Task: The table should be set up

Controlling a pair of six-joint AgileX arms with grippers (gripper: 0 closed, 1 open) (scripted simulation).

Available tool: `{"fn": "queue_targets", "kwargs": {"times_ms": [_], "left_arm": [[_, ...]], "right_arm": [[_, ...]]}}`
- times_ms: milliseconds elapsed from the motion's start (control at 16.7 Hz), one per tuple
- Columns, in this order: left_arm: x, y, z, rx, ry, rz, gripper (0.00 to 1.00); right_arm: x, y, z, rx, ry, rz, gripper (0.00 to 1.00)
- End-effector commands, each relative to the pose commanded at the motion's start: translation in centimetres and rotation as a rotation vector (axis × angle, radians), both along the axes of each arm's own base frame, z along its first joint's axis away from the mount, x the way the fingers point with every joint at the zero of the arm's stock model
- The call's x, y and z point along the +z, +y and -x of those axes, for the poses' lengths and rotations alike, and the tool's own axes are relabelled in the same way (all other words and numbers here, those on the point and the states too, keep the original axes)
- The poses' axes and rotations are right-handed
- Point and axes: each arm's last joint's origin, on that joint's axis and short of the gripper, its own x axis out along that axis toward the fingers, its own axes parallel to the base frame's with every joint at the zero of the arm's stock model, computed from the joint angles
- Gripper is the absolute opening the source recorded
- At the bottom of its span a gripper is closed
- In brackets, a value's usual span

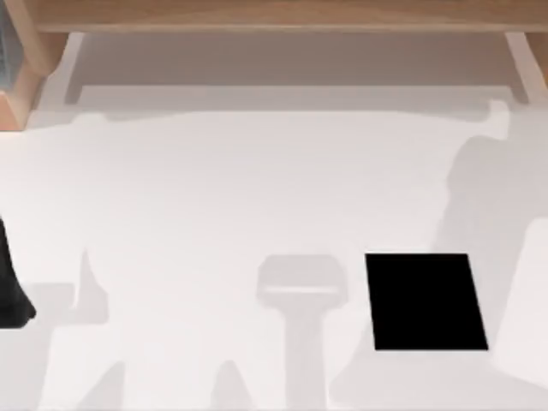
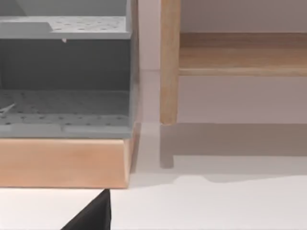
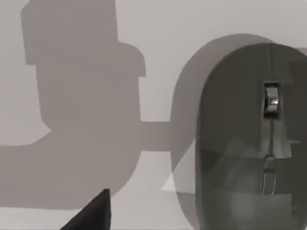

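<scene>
The white desk [image 1: 214,214] spans nearly all of the top view, and it looks barely set up: I judge the task to be at or near its start. At the far left edge of the top view a dark piece of the left arm [image 1: 10,287] shows low on the desk; its tool cannot be made out, so whether it is released or clenched I cannot tell. The left wrist view looks toward a grey perforated rack [image 2: 64,103] standing on a wooden base [image 2: 62,160], with a wooden post [image 2: 168,62] and a shelf [image 2: 242,57] just beside it (these match the wood at the top view's upper left and along its far edge). Moving right, the middle of the desk carries shadows only. Right of centre lies a black pad [image 1: 425,301], flat on the desk and with nothing on it. The right wrist view looks down on a dark grey mouse [image 3: 249,139] with a scroll wheel, resting on the white surface; nothing grips it, and the state of the right tool I also cannot tell. My reading is that the mouse still has to be picked up and laid on the pad, so the main work is left.
</scene>
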Motion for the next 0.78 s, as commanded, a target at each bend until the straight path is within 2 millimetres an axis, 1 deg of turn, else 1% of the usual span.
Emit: {"fn": "queue_targets", "kwargs": {"times_ms": [240,600,780], "left_arm": [[0.0,0.0,0.0,0.000,0.000,0.000,1.00],[0.0,0.0,0.0,0.000,0.000,0.000,1.00],[0.0,0.0,0.0,0.000,0.000,0.000,1.00]], "right_arm": [[-0.3,0.0,0.0,-0.001,-0.007,0.006,1.00],[-2.7,0.0,-0.5,-0.004,-0.008,0.008,1.00],[-2.7,0.0,-0.5,-0.004,-0.008,0.008,1.00]]}}
